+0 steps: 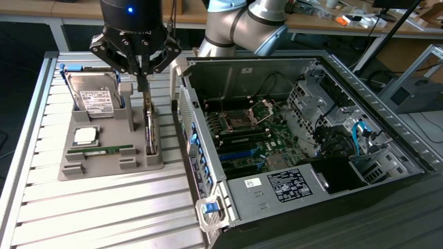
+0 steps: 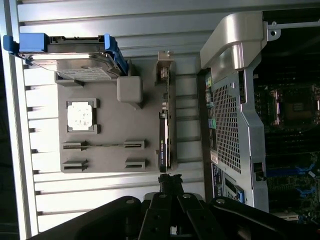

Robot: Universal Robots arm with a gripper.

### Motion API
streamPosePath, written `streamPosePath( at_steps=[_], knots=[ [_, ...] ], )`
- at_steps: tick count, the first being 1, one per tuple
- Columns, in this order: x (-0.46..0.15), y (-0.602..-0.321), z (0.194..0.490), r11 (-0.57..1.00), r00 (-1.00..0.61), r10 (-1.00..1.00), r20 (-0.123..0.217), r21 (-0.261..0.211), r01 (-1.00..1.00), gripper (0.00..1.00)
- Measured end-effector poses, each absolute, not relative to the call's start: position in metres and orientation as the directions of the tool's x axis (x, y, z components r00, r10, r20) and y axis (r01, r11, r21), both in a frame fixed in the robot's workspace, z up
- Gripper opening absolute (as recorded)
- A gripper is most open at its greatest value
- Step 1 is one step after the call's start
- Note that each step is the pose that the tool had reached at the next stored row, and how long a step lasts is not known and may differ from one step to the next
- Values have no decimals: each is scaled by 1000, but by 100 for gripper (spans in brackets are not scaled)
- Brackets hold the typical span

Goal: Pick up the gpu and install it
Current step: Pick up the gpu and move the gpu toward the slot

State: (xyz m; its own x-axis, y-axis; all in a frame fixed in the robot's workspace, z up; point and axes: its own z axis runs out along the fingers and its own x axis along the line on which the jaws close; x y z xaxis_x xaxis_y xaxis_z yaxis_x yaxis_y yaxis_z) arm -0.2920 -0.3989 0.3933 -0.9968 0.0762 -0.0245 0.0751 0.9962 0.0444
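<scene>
The gpu (image 1: 150,129) stands on its edge in a slot along the side of the grey holder (image 1: 104,167) that faces the computer case. It is a thin dark card (image 2: 165,131) with a silvery bracket at one end. My gripper (image 1: 142,83) hangs straight over the card with its fingers shut together. In the wrist view the gripper (image 2: 170,181) sits just off the end of the card. I cannot tell whether the fingertips touch it.
The holder also carries a hard drive (image 1: 95,96) in a blue frame, a processor chip (image 1: 86,135) and a memory stick (image 1: 101,149). The open computer case (image 1: 229,202) lies at the exterior view's right, its motherboard (image 1: 252,137) exposed. Everything rests on a slatted metal table (image 1: 104,212).
</scene>
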Motion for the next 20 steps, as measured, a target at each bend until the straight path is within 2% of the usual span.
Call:
streamPosePath(
  at_steps=[3,4,5,8,20],
  knots=[
    [-292,-399,393,996,-997,76,-24,44,75,11],
    [-292,-399,393,996,-997,76,-24,44,75,24],
    [-292,-399,393,996,-997,76,-24,44,75,24],
    [-292,-399,393,996,-997,76,-24,44,75,42],
    [-292,-399,392,996,-997,76,-24,44,75,42]
  ],
)
